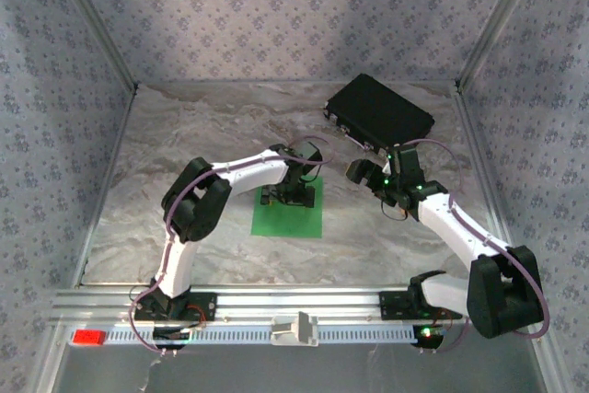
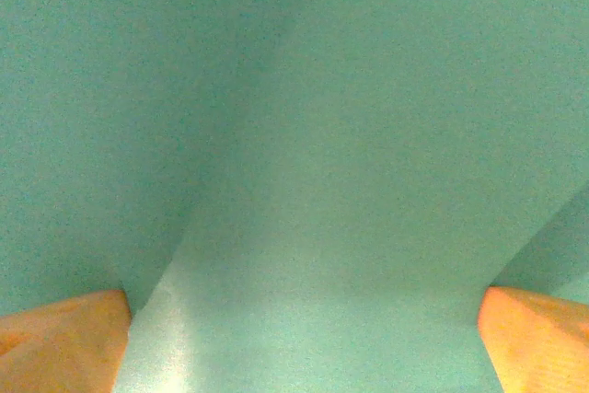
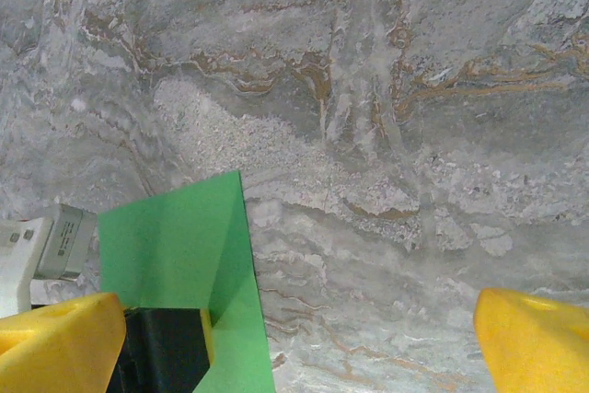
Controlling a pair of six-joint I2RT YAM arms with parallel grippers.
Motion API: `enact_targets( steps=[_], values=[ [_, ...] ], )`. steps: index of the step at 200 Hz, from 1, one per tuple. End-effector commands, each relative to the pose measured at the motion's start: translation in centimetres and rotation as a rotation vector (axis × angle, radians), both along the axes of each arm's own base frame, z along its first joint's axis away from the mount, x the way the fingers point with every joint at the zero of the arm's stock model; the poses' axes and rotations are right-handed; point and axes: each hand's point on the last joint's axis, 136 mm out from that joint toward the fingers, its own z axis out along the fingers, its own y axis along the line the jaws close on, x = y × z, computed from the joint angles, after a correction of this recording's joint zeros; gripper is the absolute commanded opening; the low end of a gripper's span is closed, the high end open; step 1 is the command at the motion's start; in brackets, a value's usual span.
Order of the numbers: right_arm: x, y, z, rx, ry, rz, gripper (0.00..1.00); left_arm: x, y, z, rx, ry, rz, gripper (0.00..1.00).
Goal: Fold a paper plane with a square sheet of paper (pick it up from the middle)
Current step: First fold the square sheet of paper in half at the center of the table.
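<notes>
The paper [image 1: 287, 213] lies mid-counter [image 1: 184, 135]. The left gripper [image 1: 290, 192] is down on its far half, jaws wide and holding nothing. This looks like the pickup from the middle; next it should pinch there. The right gripper [image 1: 357, 170], equally wide and empty, hovers beyond, near the case [image 1: 379, 109].

The top external camera looks down from above the near edge across the whole marble table [image 1: 184, 126]. The left wrist camera faces down, very close above the square sheet of paper [image 2: 368, 135]. The right wrist camera, higher, shares its corner.
</notes>
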Motion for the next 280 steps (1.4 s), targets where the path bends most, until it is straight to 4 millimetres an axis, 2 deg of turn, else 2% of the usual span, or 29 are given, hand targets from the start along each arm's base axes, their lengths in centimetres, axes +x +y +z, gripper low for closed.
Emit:
enact_targets(
  steps=[1, 52, 101, 136, 164, 180, 216, 242, 280],
  values=[
    [-0.4, -0.6, -0.7, -0.007, 0.035, -0.031, 0.99, -2.6, 1.8, -3.1, 0.106, 0.072, -0.013, 0.96],
    [-0.4, -0.7, -0.7, -0.006, 0.038, -0.036, 0.99, -2.0, 1.6, -2.1, 0.101, 0.038, -0.022, 0.94],
    [-0.4, -0.6, -0.5, -0.004, 0.034, -0.036, 0.99, -0.9, 0.1, 0.3, 0.013, -0.032, -0.030, 0.84],
    [-0.4, -0.8, -0.5, -0.006, 0.034, -0.039, 0.99, -0.1, -0.6, 2.4, -0.042, -0.096, -0.038, 0.64],
    [-0.4, -0.8, -0.4, -0.007, 0.033, -0.044, 0.99, 0.3, -0.7, 3.6, -0.067, -0.126, -0.040, 0.53],
    [-0.5, -0.9, -0.4, -0.005, 0.035, -0.050, 0.99, 0.5, -1.3, 4.6, -0.114, -0.151, -0.045, 0.49],
    [-0.5, -1.7, -0.1, -0.022, 0.032, -0.078, 0.99, 0.8, -3.7, 7.4, -0.339, -0.195, -0.046, 0.44],
    [-0.5, -2.7, 0.5, -0.018, 0.012, -0.121, 0.99, 0.9, -6.3, 9.5, -0.618, -0.164, -0.018, 0.43],
    [-0.5, -4.3, 1.4, 0.002, -0.051, -0.217, 0.99, 1.6, -8.6, 11.6, -0.999, -0.093, 0.063, 0.41]
  ],
)
